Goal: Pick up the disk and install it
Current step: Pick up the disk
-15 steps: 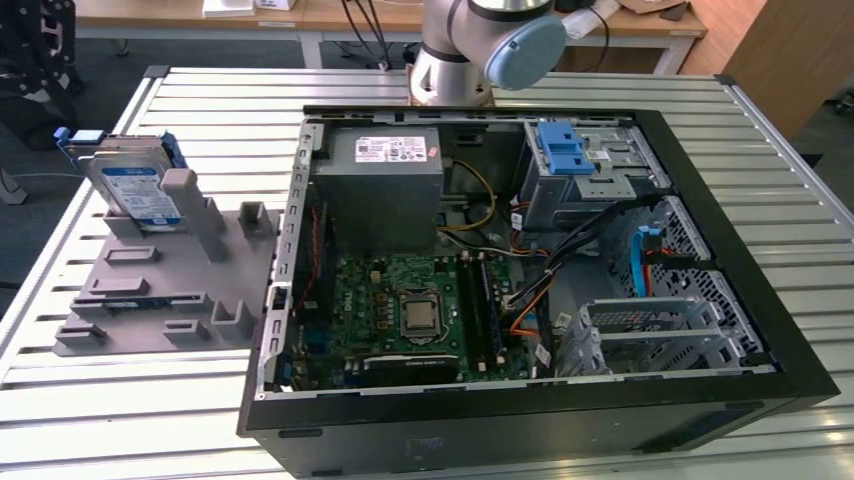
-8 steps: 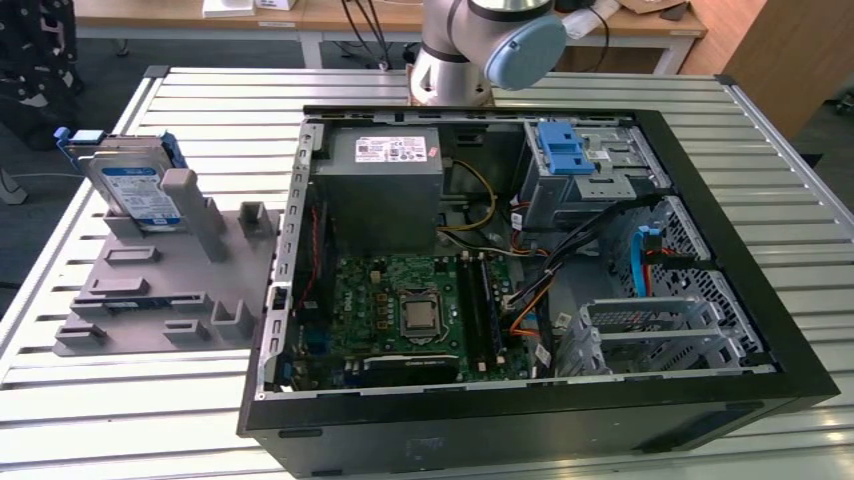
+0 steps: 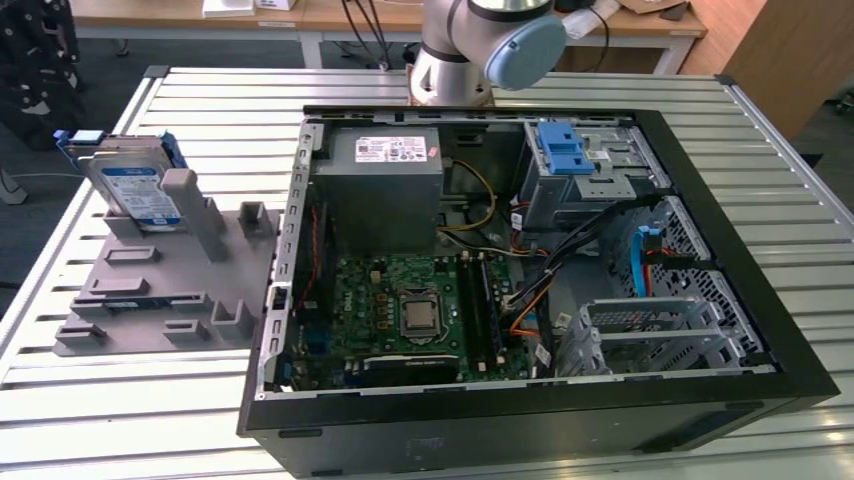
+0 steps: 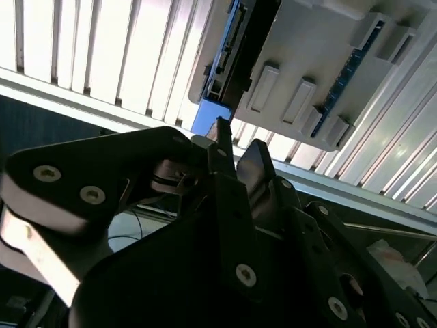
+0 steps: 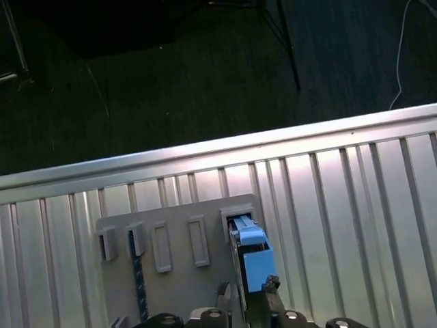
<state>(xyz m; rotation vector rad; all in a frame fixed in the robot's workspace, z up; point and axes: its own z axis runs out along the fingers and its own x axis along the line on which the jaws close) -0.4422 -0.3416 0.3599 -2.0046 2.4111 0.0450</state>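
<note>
The disk [image 3: 134,190] stands upright on edge in a slot of the grey fixture plate [image 3: 160,290], at the exterior view's left, its blue-and-white label facing out and its blue bracket around it. In the first wrist view I look down on the disk's blue bracket [image 5: 252,263] and the fixture plate [image 5: 177,280]. My gripper [image 5: 246,290] hangs above it, open, with one fingertip showing on each side of the bracket and nothing held. In the second wrist view the gripper [image 4: 239,154] points at the disk's blue end [image 4: 208,119] and the fixture plate [image 4: 307,61].
An open computer case [image 3: 481,400] lies on the slatted metal table [image 3: 120,400]. Inside are a grey power supply [image 3: 380,165], a motherboard [image 3: 414,310], a drive bay with a blue bracket [image 3: 567,150] and a metal cage [image 3: 654,325]. The arm's base [image 3: 481,40] stands behind the case.
</note>
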